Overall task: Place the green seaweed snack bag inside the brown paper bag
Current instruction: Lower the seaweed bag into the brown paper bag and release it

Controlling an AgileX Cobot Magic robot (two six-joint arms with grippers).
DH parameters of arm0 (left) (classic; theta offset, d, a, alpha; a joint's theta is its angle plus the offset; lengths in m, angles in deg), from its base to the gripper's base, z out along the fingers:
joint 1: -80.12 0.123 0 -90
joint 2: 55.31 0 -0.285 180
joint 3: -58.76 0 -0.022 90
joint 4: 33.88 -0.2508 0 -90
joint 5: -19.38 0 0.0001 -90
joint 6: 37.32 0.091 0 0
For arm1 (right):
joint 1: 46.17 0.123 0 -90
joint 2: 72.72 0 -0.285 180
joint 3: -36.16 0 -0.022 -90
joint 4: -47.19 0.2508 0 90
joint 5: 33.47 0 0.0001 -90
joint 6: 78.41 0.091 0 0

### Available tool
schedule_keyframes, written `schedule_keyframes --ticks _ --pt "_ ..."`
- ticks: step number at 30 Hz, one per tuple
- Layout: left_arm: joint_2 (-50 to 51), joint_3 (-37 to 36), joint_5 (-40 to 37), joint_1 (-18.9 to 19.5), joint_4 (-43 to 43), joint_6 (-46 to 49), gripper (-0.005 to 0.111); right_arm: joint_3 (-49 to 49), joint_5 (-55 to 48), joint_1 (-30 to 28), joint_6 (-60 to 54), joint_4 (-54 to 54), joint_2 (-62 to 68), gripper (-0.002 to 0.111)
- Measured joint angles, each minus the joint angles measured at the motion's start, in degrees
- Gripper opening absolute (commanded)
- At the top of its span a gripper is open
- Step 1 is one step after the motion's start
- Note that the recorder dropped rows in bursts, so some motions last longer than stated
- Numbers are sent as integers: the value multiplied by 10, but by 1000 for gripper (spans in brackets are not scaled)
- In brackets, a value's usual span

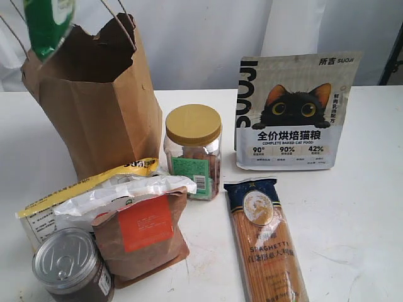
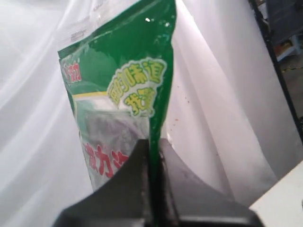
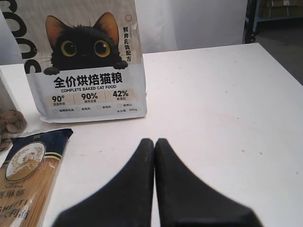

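Observation:
The green seaweed snack bag (image 1: 47, 25) hangs at the top left of the exterior view, its lower end just above the torn rim of the brown paper bag (image 1: 104, 107). The left wrist view shows the same glossy green packet (image 2: 123, 85) with red characters, its edge pinched between my left gripper's (image 2: 154, 144) two dark fingers. The left arm itself is out of the exterior view. My right gripper (image 3: 155, 142) is shut with nothing in it, low over the white table (image 3: 227, 104); the exterior view does not show it.
A yellow-lidded jar (image 1: 193, 151), a cat food pouch (image 1: 293, 113) and a spaghetti packet (image 1: 264, 242) sit right of the paper bag. In front of it lie a yellow-edged packet (image 1: 88, 189), a small brown pouch (image 1: 143, 233) and a tin can (image 1: 70, 267).

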Motion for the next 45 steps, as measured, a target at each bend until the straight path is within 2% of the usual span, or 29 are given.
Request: schedule_keyframes --ticks 5,8,13,18,28,35,45 --pt "-5 0 55 88 0 -31 0 0 0 0 0 0 0 0" --pt "29 0 121 136 0 -81 0 0 0 0 0 0 0 0" --pt "119 32 185 187 3 -124 0 0 0 0 0 0 0 0" --pt "168 44 233 215 13 -142 0 0 0 0 0 0 0 0" --pt "216 40 271 222 19 -166 0 0 0 0 0 0 0 0" --pt "218 -9 293 222 21 -169 0 0 0 0 0 0 0 0" --pt "219 -35 303 222 20 -170 0 0 0 0 0 0 0 0"
